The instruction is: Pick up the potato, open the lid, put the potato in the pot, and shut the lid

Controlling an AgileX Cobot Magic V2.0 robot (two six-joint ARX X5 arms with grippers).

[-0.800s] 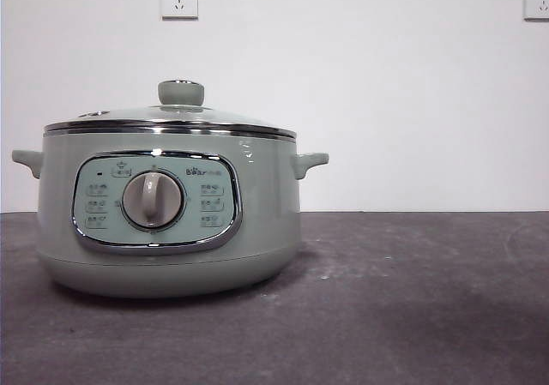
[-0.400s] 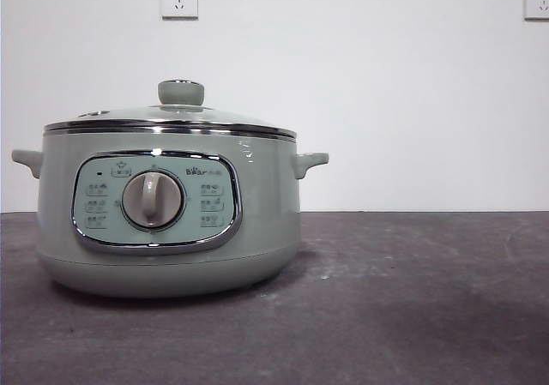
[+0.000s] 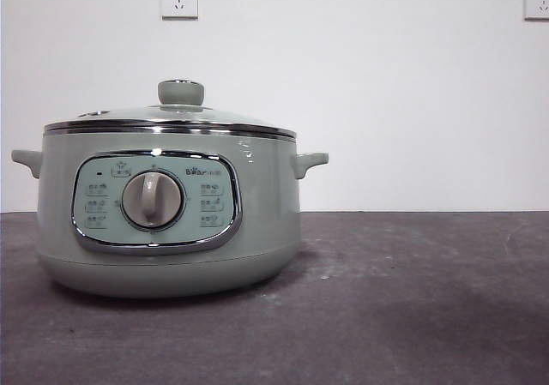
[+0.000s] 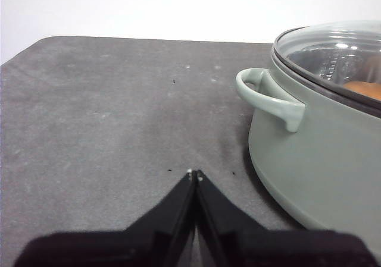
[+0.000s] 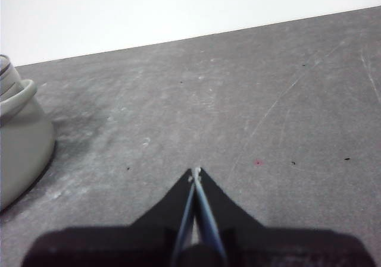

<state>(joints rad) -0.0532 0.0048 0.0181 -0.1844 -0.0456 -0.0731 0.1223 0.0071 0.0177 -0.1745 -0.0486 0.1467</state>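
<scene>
The lid (image 3: 171,116) sits closed on the pot (image 3: 167,209), and through its glass an orange shape, likely the potato (image 4: 364,89), shows inside. The lid looks rigid, slick and breakable; its round knob (image 3: 181,92) is the natural hold. The pot looks heavy and stable, with side handles. Both grippers rest low over the counter (image 3: 412,299) with jaws closed and empty: the left gripper (image 4: 194,175) just beside the pot, the right gripper (image 5: 195,173) on the other side, with open counter beyond.
</scene>
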